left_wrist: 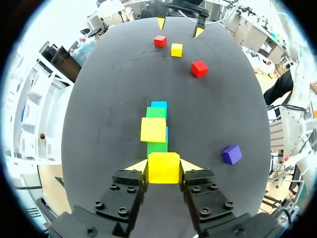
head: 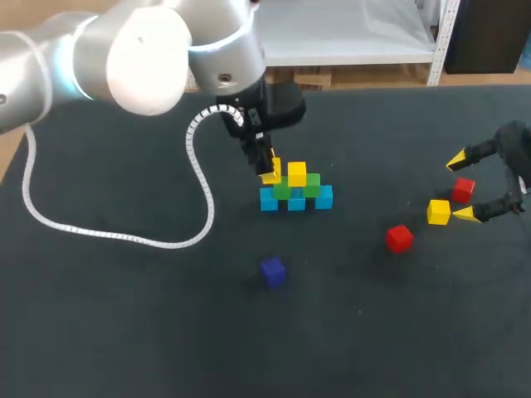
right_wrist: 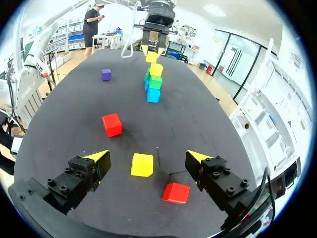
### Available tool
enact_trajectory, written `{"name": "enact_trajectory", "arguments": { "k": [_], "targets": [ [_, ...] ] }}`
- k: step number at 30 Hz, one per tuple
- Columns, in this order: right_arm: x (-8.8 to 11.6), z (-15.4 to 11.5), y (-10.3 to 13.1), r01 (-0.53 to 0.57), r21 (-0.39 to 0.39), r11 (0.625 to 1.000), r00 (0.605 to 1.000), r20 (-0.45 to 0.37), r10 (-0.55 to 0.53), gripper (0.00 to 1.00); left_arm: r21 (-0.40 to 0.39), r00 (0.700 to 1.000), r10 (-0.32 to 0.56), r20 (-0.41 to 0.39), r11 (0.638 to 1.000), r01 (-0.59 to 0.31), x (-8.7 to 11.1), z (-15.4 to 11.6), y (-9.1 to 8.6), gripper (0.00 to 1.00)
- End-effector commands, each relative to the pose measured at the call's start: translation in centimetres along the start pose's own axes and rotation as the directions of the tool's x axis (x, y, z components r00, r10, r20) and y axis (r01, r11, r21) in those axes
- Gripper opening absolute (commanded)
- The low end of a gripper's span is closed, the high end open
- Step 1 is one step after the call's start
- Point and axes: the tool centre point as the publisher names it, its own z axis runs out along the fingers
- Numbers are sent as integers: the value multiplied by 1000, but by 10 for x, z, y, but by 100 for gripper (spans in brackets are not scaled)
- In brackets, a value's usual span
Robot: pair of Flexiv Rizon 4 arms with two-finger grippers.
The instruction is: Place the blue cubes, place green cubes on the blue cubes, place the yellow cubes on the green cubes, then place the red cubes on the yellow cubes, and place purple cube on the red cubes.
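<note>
Between left jaws, a yellow cube

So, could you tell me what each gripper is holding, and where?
Left gripper: a yellow cube, fingers on its opposite sides. Right gripper: nothing.

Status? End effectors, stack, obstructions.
Left end effector shut on yellow cube at the stack. Right end effector open, loose yellow cube just ahead. No obstruction seen.

blue cubes, grn cubes, yellow cubes, 2 red cubes, purple cube, blk table
</note>
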Motion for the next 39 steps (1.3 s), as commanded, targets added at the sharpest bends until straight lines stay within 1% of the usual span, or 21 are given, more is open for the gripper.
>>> {"name": "enact_trajectory", "arguments": {
  "k": [1,39],
  "targets": [
    [1,1,0,1,1,1000,1000,4,-1,100,12,1000,6,-5,1000,-6,-3,3,7,0],
    [1,1,0,1,1,1000,1000,4,-1,100,23,1000,11,-7,1000,-10,-7,17,12,0]
  ]
}}
